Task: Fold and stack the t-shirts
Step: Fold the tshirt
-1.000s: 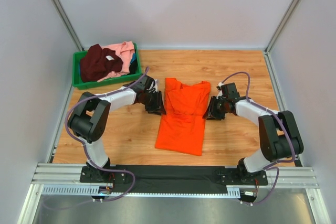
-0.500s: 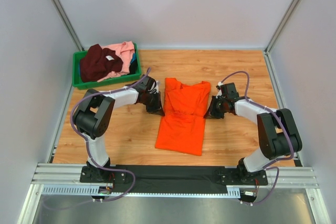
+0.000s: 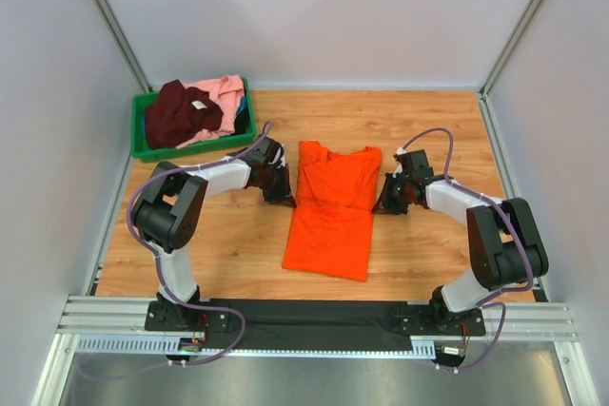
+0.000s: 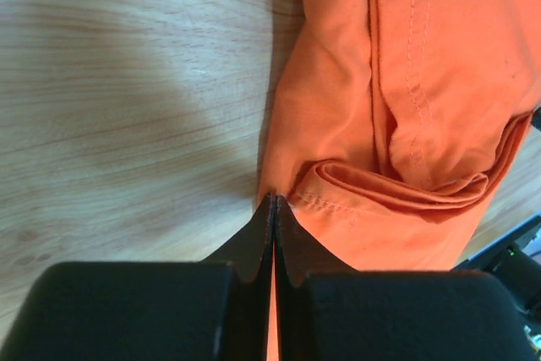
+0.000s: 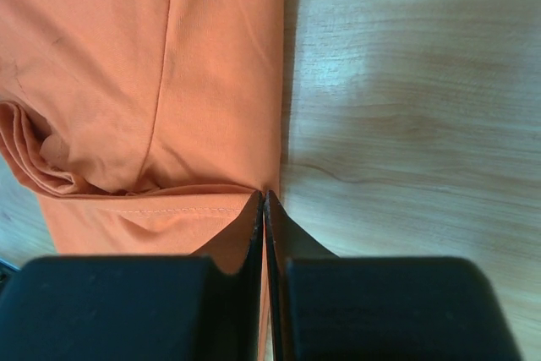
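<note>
— On the surface (image 3: 419, 121), at its middle: how does the orange t-shirt (image 3: 331, 211) lie?
— Long axis near-to-far, neck end farthest. Left tool (image 3: 285, 197) pinches its left edge, right tool (image 3: 381, 204) its right edge.

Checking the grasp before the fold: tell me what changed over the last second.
Both grippers closed: the left gripper now pinches the orange t-shirt at its left edge, the right gripper at its right edge. The shirt lies where it was; the maroon t-shirt and pink t-shirt in the green bin have not moved.
</note>
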`<act>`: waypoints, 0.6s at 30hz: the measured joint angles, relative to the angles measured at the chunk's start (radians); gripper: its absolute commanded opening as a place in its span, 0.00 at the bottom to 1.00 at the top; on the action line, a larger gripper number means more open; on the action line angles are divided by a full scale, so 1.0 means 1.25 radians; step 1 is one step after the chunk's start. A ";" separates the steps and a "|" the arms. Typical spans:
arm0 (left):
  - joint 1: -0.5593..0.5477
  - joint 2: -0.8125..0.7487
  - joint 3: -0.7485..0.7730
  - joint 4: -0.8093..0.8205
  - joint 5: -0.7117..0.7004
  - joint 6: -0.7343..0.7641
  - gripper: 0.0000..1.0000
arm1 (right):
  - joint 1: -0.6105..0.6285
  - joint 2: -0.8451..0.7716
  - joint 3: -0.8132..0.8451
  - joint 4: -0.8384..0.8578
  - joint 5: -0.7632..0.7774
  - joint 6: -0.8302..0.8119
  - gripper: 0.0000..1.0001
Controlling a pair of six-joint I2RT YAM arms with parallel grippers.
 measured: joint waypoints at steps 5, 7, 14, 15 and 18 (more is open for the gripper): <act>0.000 -0.001 0.000 0.000 -0.013 -0.008 0.00 | 0.001 -0.004 -0.002 0.000 0.007 0.003 0.00; 0.000 -0.005 -0.002 0.000 -0.013 -0.008 0.00 | 0.001 -0.005 -0.005 0.001 0.008 0.005 0.00; 0.000 -0.067 -0.009 0.012 -0.005 0.008 0.24 | 0.001 -0.008 -0.006 0.000 0.007 0.006 0.00; 0.000 -0.077 -0.010 0.020 0.001 0.011 0.26 | 0.001 -0.008 -0.006 0.000 0.007 0.006 0.00; 0.000 -0.092 -0.016 0.045 0.025 0.020 0.27 | 0.001 -0.011 -0.006 -0.001 0.008 0.006 0.00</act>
